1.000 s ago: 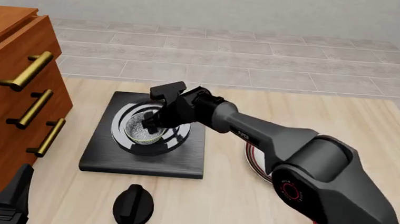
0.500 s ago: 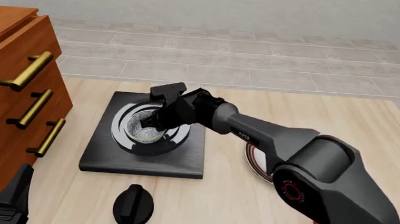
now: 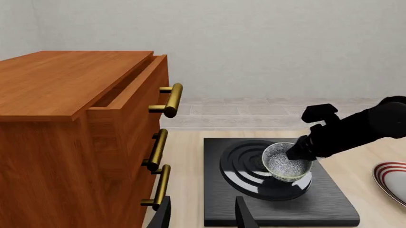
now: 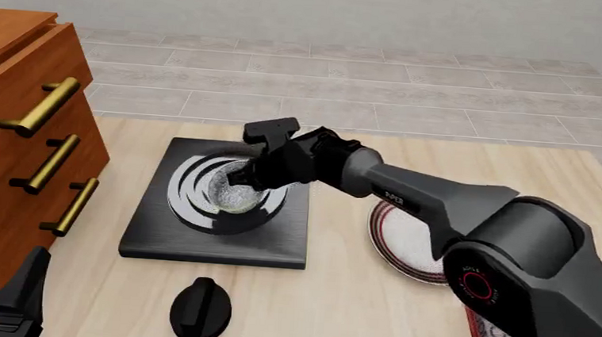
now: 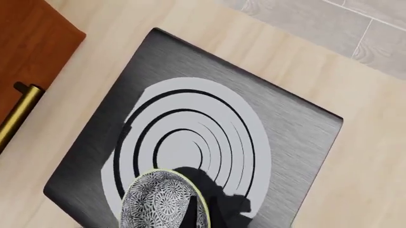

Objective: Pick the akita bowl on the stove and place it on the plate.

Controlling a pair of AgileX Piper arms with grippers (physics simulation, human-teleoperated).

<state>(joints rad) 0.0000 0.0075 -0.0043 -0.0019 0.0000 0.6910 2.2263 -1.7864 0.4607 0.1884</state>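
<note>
We have the right end effector (image 4: 245, 177) clenched on the akita bowl (image 4: 232, 193), raised just above the stove (image 4: 217, 234) at centre-left; carrying it to the plate (image 4: 410, 244) remains.

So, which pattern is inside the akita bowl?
Fine grey-white speckles, with a pale rim; the akita bowl shows this best in the right wrist view.
</note>
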